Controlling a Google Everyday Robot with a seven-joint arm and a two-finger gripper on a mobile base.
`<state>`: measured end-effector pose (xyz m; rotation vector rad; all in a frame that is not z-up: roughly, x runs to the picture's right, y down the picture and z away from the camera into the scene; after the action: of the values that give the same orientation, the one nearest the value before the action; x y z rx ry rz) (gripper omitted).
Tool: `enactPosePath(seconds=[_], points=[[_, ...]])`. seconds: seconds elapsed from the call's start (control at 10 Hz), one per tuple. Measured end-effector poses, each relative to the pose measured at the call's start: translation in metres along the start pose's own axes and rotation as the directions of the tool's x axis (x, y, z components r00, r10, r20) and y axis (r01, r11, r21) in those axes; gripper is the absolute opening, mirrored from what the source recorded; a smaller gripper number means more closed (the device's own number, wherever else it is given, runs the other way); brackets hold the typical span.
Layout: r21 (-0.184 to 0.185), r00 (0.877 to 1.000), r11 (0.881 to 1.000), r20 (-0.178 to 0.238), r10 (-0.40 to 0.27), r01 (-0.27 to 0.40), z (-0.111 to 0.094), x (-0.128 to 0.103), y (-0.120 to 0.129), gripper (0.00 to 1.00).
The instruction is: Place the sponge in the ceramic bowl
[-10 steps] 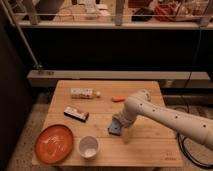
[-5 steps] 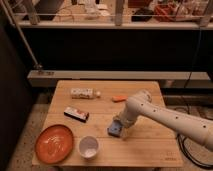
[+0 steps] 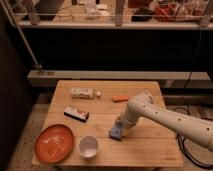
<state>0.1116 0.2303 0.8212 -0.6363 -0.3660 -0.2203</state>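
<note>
The sponge (image 3: 116,131), a small flat blue block, is tilted just above the wooden table (image 3: 150,145) near its middle. My gripper (image 3: 120,125) sits at the end of the white arm reaching in from the right and is closing on the sponge's upper edge. The ceramic bowl (image 3: 54,143), a wide shallow orange-red dish, rests at the table's front left corner, well to the left of the sponge. Nothing lies in it.
A small white cup (image 3: 89,146) stands between the bowl and the sponge. A dark and white packet (image 3: 76,113) lies left of centre. A pale bottle (image 3: 84,93) lies on its side at the back, and an orange carrot-like item (image 3: 119,98) is near it.
The gripper and the sponge have barely moved. The other items stayed put.
</note>
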Motion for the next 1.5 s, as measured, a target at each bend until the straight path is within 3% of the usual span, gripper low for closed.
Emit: enactPosePath(seconds=[0.2, 0.3, 0.6, 1.0, 1.3, 1.5], points=[[0.008, 1.000, 1.000, 0.000, -0.012, 0.012, -0.006, -0.006, -0.005, 0.04], [0.017, 1.000, 1.000, -0.006, -0.020, 0.020, -0.010, -0.010, -0.006, 0.01], [0.038, 0.997, 0.997, -0.025, -0.068, 0.069, -0.032, -0.044, -0.016, 0.00], [0.062, 0.994, 0.992, -0.037, -0.107, 0.109, -0.033, -0.064, -0.013, 0.00], [0.084, 0.987, 0.984, -0.049, -0.150, 0.154, -0.035, -0.099, -0.018, 0.00], [0.094, 0.983, 0.980, -0.058, -0.172, 0.177, -0.036, -0.109, -0.017, 0.00]])
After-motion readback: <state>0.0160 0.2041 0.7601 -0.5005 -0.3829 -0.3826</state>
